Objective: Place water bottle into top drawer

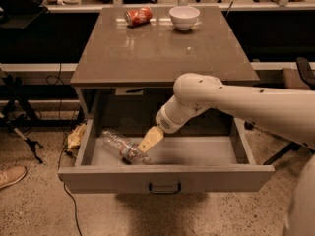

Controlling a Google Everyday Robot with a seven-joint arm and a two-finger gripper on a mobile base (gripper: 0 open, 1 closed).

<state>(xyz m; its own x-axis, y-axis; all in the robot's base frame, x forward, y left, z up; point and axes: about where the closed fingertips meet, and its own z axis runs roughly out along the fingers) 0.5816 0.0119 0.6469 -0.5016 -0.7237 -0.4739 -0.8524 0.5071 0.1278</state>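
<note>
The top drawer is pulled fully open under the table, with its dark handle at the centre of the front panel. The clear ribbed water bottle lies slanted low inside the drawer's left part, its label end toward the front. My gripper, at the end of the white arm reaching in from the right, is inside the drawer and open at the bottle's near end.
On the brown table top a crushed orange-red soda can and a white bowl sit at the back. A crumpled yellow bag, cables and a shoe lie on the floor at left. A chair stands at right.
</note>
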